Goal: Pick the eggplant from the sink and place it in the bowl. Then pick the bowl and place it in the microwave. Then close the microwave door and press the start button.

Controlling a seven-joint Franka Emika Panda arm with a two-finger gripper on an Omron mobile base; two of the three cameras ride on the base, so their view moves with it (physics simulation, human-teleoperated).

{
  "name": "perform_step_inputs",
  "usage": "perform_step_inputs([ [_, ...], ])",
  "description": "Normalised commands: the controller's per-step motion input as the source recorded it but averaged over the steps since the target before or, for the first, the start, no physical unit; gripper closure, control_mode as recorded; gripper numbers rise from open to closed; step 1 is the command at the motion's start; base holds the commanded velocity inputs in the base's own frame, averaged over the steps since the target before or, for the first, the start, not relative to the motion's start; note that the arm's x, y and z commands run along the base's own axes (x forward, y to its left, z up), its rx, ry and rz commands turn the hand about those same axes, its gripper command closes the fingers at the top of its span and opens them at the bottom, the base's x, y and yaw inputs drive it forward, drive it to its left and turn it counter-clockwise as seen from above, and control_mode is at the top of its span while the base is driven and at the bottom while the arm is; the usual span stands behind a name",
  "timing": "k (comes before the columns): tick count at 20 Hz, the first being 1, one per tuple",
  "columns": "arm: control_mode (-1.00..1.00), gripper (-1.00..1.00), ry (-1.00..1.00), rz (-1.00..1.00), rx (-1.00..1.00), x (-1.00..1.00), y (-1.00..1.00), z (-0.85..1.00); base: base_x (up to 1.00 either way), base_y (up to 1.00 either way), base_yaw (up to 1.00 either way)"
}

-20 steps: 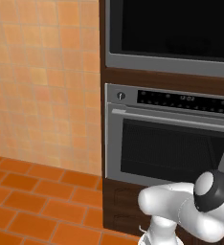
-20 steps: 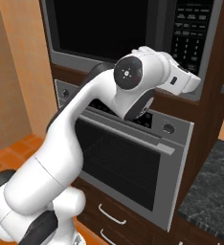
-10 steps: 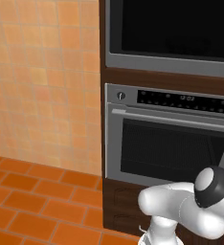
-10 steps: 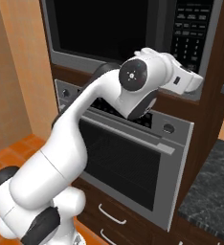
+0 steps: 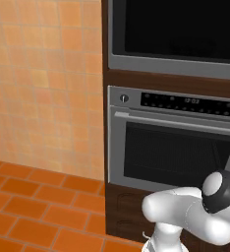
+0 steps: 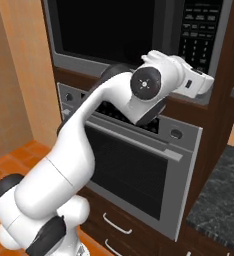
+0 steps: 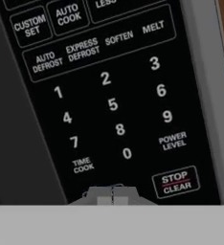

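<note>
The microwave [image 5: 176,29] [image 6: 119,25] is built in above the oven, and its black glass door [image 6: 114,22] is shut. Its keypad [image 6: 201,30] [image 7: 114,105] is very close in the hand view, with number keys and a STOP CLEAR key [image 7: 175,182]. My gripper [image 7: 113,195] is shut with nothing in it, its tips together at the keypad's lower edge, just left of STOP CLEAR. In the right base view the hand [image 6: 196,82] reaches toward the keypad's bottom. The eggplant, bowl and sink are out of view.
Below the microwave sits a handled oven [image 5: 171,147] [image 6: 134,160] with a control strip. A dark stone counter [image 6: 219,200] lies at the right. An orange tiled wall [image 5: 48,83] and a terracotta floor [image 5: 33,211] are on the left.
The arm's upper joint and hand have edged slightly right and down along the microwave's front. The base views have not shifted.
</note>
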Motion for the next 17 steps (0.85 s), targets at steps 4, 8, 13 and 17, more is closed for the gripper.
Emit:
perform_step_inputs([
  [4,-1.0,1.0,-0.09,0.36,0.08,0.36,-0.51,-0.84,0.0,0.0,0.0],
  [8,-1.0,1.0,-0.02,0.49,0.19,0.55,-0.51,-0.76,0.0,0.0,0.0],
  [13,-1.0,1.0,-0.07,0.16,0.05,0.26,0.33,-0.43,0.0,0.0,0.0],
  [17,-1.0,1.0,-0.02,0.01,0.0,0.0,0.68,-0.07,0.0,0.0,0.0],
])
